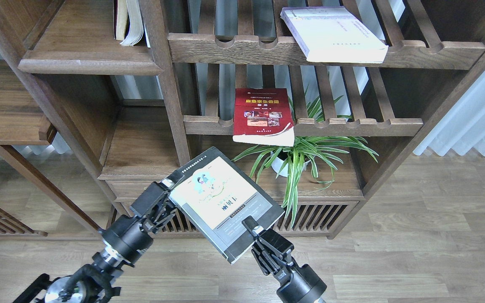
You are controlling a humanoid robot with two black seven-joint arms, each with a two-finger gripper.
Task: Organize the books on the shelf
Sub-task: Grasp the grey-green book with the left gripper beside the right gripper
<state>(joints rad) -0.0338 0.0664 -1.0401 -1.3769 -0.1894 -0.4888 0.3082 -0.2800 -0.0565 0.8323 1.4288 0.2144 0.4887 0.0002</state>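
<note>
1. Head view: right gripper (254, 229) pinches the near edge of the black-grey book (221, 202), held tilted in the air.
2. Left gripper (167, 190) touches that book's left edge; finger spread can't be told.
3. Above the grippers: red book (262, 114) on the slatted rack (352, 125); white book (333, 33) higher up.

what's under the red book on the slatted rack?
The red book overhangs the slatted rack; below sit a spider plant and its white pot, partly hidden by leaves.
</note>
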